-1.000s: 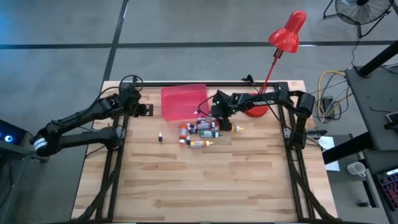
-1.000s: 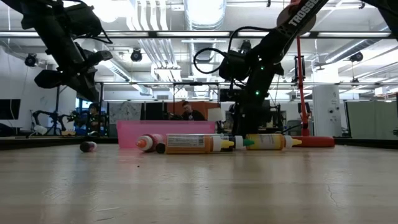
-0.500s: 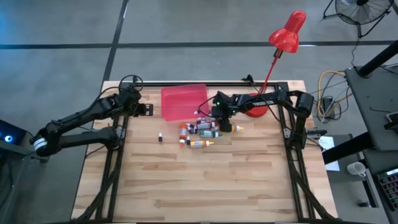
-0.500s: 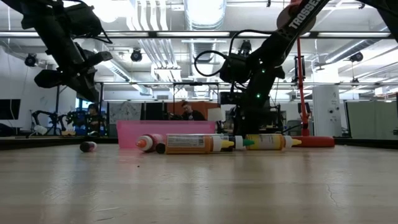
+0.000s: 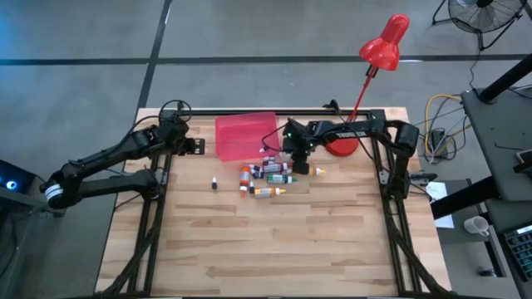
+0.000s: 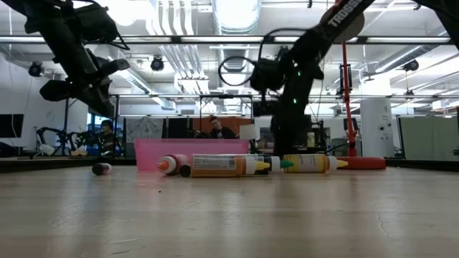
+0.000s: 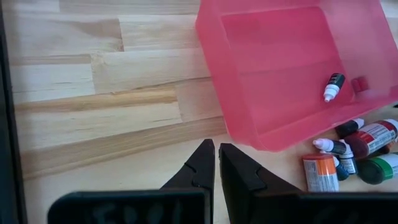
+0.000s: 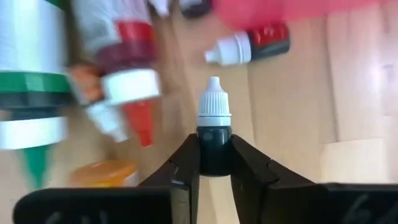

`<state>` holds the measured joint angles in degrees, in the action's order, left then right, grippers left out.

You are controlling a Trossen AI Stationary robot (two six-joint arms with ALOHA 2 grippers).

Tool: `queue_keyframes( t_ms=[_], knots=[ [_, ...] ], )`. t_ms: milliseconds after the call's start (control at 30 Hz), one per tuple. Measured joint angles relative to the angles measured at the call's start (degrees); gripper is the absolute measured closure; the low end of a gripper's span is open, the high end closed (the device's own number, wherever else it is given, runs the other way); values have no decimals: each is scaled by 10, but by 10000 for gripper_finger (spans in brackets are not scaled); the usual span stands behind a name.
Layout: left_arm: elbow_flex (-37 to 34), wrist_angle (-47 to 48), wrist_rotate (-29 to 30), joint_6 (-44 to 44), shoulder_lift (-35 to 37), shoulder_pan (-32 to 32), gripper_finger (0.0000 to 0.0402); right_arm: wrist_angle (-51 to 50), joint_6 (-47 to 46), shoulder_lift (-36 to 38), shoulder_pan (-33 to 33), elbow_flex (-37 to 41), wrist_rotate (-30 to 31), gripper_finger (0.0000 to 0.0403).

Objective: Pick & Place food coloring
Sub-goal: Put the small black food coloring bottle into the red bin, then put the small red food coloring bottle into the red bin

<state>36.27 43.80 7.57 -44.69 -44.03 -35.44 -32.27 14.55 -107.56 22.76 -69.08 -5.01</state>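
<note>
Several food coloring bottles (image 5: 268, 176) lie in a pile on the wooden table, just in front of the pink tray (image 5: 241, 137). One small bottle (image 5: 214, 183) lies alone to their left. A dark bottle (image 7: 334, 87) lies inside the tray. My right gripper (image 8: 215, 146) hangs over the far right of the pile (image 5: 293, 158), shut on a small dark bottle with a white cap (image 8: 214, 118). My left gripper (image 7: 216, 158) hovers shut to the left of the tray (image 5: 196, 146), touching nothing. My right gripper pinches the dark body (image 8: 215, 142) of the small bottle between its two fingertips (image 8: 186, 158), just below the white cap (image 8: 214, 99). The cap sticks out past the fingertips, in line with the fingers. I cannot tell whether the bottle is clear of the table.
A red desk lamp (image 5: 382, 46) stands with its base (image 5: 342, 148) at the far right, close behind the right arm. Black frame rails (image 5: 391, 178) run along the table's sides and far edge. Bare wood (image 5: 274, 249) fills the near half of the table.
My right gripper has risen a little over the pile and shifted slightly toward the far edge and the tray. The bottles on the table lie as before.
</note>
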Motion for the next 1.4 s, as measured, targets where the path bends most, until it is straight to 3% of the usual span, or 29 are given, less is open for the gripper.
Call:
queue_keyframes(
  t_ms=[233,467,767,933,1000,1100,1267,1400],
  knots=[
    [0,-5,0,-2,0,0,402,-38,-22,59,-3,-86,-15,346],
    [0,-7,0,-3,0,-1,402,179,-85,53,2,-133,-13,298],
    [0,-7,0,-2,0,0,402,78,-90,25,5,-181,-11,208],
    [0,-7,0,-1,-3,0,402,-97,-48,35,5,-169,-11,196],
    [0,-7,0,2,-3,0,402,-125,-38,30,6,-140,-11,196],
    [0,-7,0,9,-3,0,402,-101,-82,26,12,-86,-12,200],
    [0,-9,0,10,-4,0,402,33,-219,26,16,-18,-11,202],
    [0,-9,0,10,-4,-1,402,105,-235,24,14,-3,-5,202]
  ],
)
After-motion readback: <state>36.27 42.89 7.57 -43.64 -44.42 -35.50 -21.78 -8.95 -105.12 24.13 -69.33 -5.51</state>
